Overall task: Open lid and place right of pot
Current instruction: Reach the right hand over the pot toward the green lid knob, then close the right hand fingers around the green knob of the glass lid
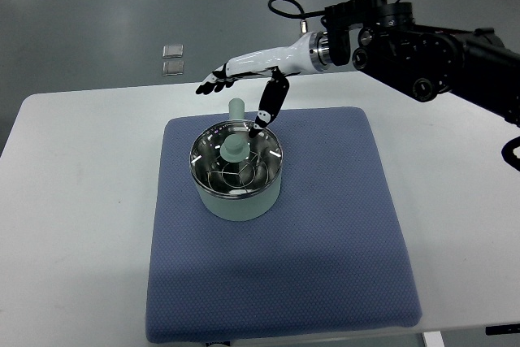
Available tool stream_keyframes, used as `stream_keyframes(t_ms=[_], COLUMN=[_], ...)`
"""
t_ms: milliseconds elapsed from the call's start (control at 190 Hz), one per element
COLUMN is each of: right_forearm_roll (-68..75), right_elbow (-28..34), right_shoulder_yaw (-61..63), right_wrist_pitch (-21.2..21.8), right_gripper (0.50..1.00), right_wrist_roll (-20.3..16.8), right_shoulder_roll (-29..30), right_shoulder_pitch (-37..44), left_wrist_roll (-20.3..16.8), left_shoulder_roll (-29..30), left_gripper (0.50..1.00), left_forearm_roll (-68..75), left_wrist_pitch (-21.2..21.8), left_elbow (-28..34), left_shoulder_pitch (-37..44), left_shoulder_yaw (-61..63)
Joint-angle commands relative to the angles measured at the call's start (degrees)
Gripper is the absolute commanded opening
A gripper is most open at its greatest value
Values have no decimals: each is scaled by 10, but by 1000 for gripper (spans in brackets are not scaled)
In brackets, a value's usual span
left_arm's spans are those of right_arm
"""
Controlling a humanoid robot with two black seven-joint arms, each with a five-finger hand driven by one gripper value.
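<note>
A pale green pot [238, 199] stands on the blue mat [325, 233] with a glass lid [236, 159] on it. The lid has a pale green knob [234, 149] at its centre, and a pale green handle [236, 108] sticks out at the pot's far side. My right hand [236, 87] reaches in from the right and hovers above the pot's far rim. Its fingers [213, 82] stretch out flat to the left. The thumb [268, 107] hangs down toward the lid's right rim. The hand is open and holds nothing.
The mat lies on a white table [73, 225]. To the right of the pot the mat is bare. Two small clear squares [172, 58] lie on the grey floor beyond the table's far edge. The black right arm [439, 50] crosses the upper right.
</note>
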Motion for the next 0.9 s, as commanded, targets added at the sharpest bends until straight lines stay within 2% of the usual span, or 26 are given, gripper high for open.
stream_keyframes(t_ms=[0, 200, 389, 404, 541, 641, 893], right_forearm_roll=[-24, -43, -61, -68, -68, -68, -70], right_elbow=[11, 11, 10, 10, 11, 11, 10], right_shoulder_yaw=[-28, -72, -98, -104, -104, -104, -105], right_wrist_pitch=[-3, -8, -30, -44, -57, -57, -57], right_gripper=[936, 936, 932, 930, 919, 897, 787], right_wrist_roll=[3, 3, 3, 6, 18, 23, 27], right_shoulder_roll=[21, 43, 48, 48, 48, 47, 47], right_shoulder_pitch=[29, 50, 46, 45, 44, 43, 43], left_wrist_roll=[0, 0, 0, 0, 0, 0, 0], left_shoulder_roll=[0, 0, 0, 0, 0, 0, 0], left_gripper=[1000, 1000, 1000, 1000, 1000, 1000, 1000], left_forearm_roll=[0, 0, 0, 0, 0, 0, 0], left_wrist_pitch=[0, 0, 0, 0, 0, 0, 0], left_elbow=[-1, 0, 1, 1, -2, -3, -1], left_shoulder_pitch=[0, -1, 0, 0, 0, 0, 0], left_shoulder_yaw=[0, 0, -1, 0, 1, 0, 0])
